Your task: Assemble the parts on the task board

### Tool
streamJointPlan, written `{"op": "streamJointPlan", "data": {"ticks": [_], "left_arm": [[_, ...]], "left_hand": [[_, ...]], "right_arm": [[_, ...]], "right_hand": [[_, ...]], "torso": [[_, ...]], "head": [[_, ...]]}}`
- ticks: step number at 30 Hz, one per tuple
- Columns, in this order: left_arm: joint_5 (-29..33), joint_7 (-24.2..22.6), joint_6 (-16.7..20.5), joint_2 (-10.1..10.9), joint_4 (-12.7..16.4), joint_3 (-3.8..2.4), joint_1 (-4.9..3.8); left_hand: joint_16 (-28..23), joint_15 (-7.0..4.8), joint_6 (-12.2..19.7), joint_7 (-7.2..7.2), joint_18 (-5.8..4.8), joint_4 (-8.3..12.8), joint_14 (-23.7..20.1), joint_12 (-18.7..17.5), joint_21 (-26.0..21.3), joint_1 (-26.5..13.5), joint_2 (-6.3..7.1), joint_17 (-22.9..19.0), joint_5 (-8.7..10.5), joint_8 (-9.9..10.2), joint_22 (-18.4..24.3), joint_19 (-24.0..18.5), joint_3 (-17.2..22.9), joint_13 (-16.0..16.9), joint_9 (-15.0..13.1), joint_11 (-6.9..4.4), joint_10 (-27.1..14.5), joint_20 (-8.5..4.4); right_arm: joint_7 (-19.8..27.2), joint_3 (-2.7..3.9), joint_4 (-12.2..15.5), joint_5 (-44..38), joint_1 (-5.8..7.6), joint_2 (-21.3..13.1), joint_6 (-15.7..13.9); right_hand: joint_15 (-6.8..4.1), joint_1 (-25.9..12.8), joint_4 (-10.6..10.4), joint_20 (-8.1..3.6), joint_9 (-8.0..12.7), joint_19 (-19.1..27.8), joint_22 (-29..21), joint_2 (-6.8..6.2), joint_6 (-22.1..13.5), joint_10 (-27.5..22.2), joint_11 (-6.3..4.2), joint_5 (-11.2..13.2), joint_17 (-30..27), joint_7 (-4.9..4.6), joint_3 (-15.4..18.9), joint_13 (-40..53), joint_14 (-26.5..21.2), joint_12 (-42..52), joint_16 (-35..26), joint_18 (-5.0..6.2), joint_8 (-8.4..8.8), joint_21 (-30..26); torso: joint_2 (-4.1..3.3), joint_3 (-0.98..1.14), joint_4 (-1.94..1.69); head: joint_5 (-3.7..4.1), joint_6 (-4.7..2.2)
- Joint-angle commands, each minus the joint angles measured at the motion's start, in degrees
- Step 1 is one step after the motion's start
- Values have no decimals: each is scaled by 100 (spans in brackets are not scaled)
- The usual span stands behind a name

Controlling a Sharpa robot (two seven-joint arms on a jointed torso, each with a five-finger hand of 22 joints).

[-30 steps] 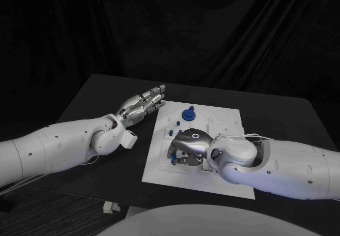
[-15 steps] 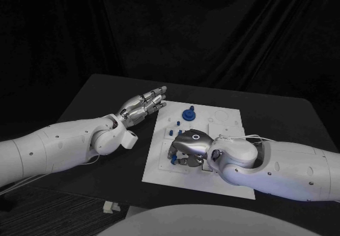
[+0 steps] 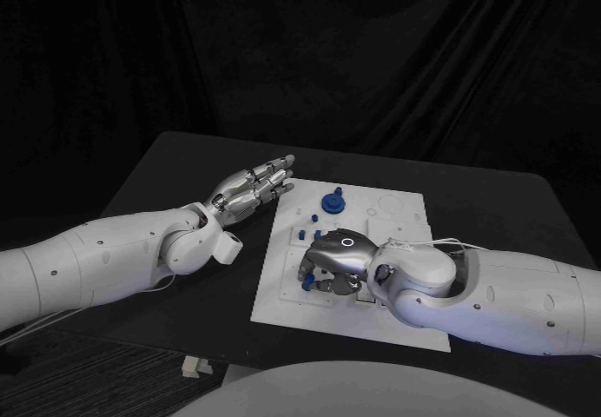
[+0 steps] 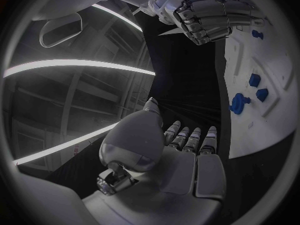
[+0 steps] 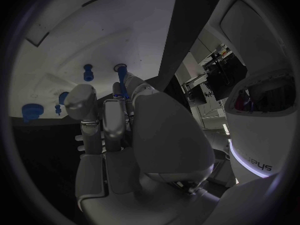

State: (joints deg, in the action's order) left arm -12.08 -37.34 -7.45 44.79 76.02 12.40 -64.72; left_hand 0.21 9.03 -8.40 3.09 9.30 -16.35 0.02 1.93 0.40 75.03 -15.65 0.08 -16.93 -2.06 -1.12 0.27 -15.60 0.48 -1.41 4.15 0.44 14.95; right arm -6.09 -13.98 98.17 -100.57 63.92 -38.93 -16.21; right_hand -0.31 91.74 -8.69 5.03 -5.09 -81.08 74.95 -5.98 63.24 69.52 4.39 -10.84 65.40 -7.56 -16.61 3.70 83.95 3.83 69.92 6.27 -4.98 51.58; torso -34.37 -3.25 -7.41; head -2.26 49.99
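A: Head view: right hand (image 3: 336, 257) curled low over the task board (image 3: 401, 217), pinching a blue part (image 3: 306, 279)? Left hand (image 3: 254, 185) flat, fingers apart, holding nothing, beside the board.

B: Right wrist view: slim blue peg (image 5: 124, 85) clamped at fingertips (image 5: 81, 97), near a socket. Could tilt, jam or slip.
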Motion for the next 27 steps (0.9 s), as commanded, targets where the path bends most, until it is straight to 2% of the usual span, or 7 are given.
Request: {"op": "streamJointPlan", "data": {"ticks": [1, 7, 8, 9, 15, 20, 27], "left_arm": [[34, -13, -98, -15, 5, -6, 13], [34, 28, -109, -17, 0, -6, 19], [34, 35, -112, -16, 0, -6, 20], [34, 43, -115, -15, -1, -6, 21], [34, 59, -127, -23, -8, -6, 24], [34, 72, -131, -23, -10, -6, 27], [34, 94, -138, -27, -22, -6, 31]], "left_hand": [[-21, 45, 2, 51, 80, -4, -2, 26, -10, 35, -40, -8, -26, -27, -10, -3, 33, 6, -6, 16, -1, 42], [-21, 70, 4, 55, 74, 6, -2, 24, -9, 62, -49, -8, -62, -30, -12, -2, 55, 6, -5, 20, -2, 59], [-21, 77, 4, 56, 72, 18, -2, 25, -9, 83, -51, -8, -90, -31, -12, -2, 69, 6, -5, 23, -2, 65], [-21, 91, 1, 63, 66, 64, -2, 24, -8, 161, -63, -8, -234, -36, -14, 0, 122, 6, -6, 26, -3, 73], [-21, 93, 3, 63, 66, 67, -2, 24, -7, 168, -65, -8, -246, -36, -16, 0, 128, 6, -6, 26, -3, 74], [-21, 102, 6, 63, 65, 61, -2, 25, -6, 176, -81, -8, -255, -36, -22, 2, 145, 6, -5, 31, -3, 81], [-21, 112, 14, 64, 64, 44, -2, 22, -4, 176, -100, -8, -254, -35, -26, 4, 167, 5, -4, 39, -4, 89]], "right_arm": [[-107, -19, 3, -38, -35, -14, 67], [-136, -19, 3, -43, -35, -35, 2], [-145, -18, 2, -75, -35, -37, -7], [-154, -18, 3, -118, -35, -38, -10], [-187, -18, 12, -302, -34, -52, -18], [-193, -18, 24, -335, -34, -60, -34], [-216, -18, 42, -349, -34, -92, -34]], "right_hand": [[-50, 12, 7, -8, -8, 29, 679, -47, 22, 98, -44, -27, -4, 5, -34, 4, 37, 8, -35, -1, 3, -22], [-50, -7, 9, -7, -27, 35, 680, -47, 90, 88, -46, -34, 0, 17, -52, 3, 34, -1, -34, -1, -21, -18], [-50, -7, 9, -7, -27, 35, 680, -47, 90, 88, -46, -34, 0, 17, -52, 3, 34, -1, -34, -1, -21, -18], [-50, -8, 11, -7, -28, 39, 677, -49, 94, 87, -45, -34, -4, 18, -53, 3, 33, -2, -37, 1, -22, -33], [-48, -25, 10, -7, -32, 47, 672, -65, 102, 86, -44, -19, -27, 17, -48, 3, 25, -3, -58, 4, -22, -53], [-48, -25, 13, -6, -34, 52, 669, -69, 105, 86, -45, -8, -37, 18, -51, 3, 20, -3, -68, 7, -21, -67], [-49, -25, 18, -6, -35, 53, 669, -72, 106, 87, -45, 7, -41, 19, -55, 4, 17, -3, -72, 6, -19, -64]], "torso": [[-4, 0, -4], [-2, -1, -2], [-2, -1, -2], [-4, -1, 1], [-5, -3, -15], [-6, -3, 2], [2, -2, -9]], "head": [[11, 1], [8, 1], [7, 1], [4, 1], [19, 1], [-5, 1], [5, 1]]}}
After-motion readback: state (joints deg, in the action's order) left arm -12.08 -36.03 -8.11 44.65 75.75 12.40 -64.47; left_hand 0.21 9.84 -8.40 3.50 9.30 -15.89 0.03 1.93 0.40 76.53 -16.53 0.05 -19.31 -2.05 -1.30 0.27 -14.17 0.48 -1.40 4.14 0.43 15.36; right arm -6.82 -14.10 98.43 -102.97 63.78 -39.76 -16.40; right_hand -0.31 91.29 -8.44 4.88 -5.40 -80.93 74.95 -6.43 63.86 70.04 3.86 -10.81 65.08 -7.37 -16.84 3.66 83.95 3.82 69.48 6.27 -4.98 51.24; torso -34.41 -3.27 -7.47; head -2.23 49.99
